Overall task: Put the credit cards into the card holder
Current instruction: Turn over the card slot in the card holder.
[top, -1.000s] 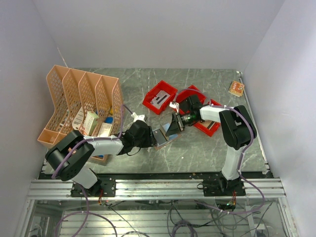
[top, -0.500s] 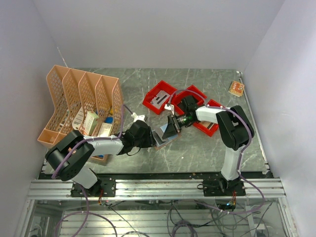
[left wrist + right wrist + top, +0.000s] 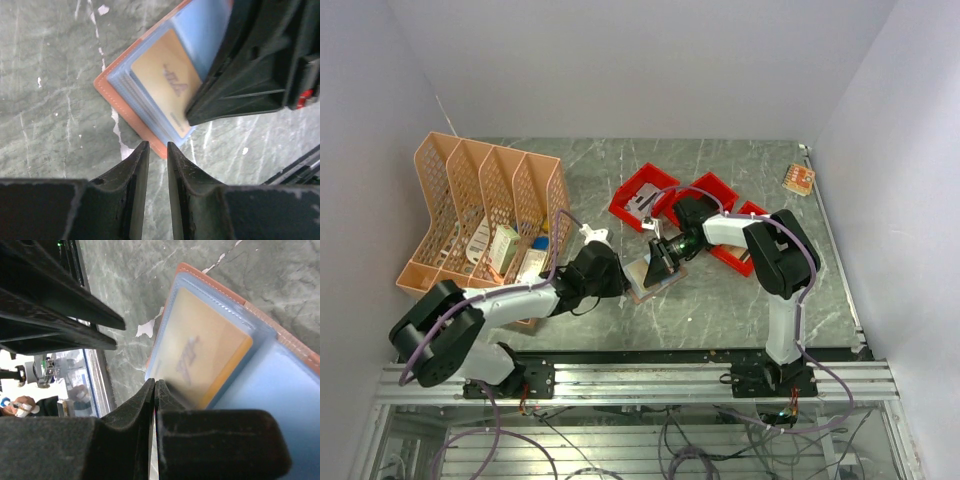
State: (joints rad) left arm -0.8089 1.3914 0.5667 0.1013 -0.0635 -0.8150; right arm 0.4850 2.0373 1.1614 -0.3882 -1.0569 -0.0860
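— Where's the card holder (image 3: 647,277)?
— Open flat, middle of the table (image 3: 740,300), between both claws. Tan card (image 3: 210,350) under a clear sleeve. Blue patch (image 3: 270,405) beside it: card or pocket, can't tell.
— Claws?
— Left gripper (image 3: 157,147): narrow gap, empty, just off the holder's corner. Right gripper (image 3: 154,390): pinched closed over its edge, hiding what's beneath.

We see an orange-tan card holder (image 3: 111,94) with pale blue pockets, a yellow-tan card (image 3: 161,86), and a grey-green table (image 3: 45,120) veined with white.

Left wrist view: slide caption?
Tan card in the open card holder, shut right hand tip over it.
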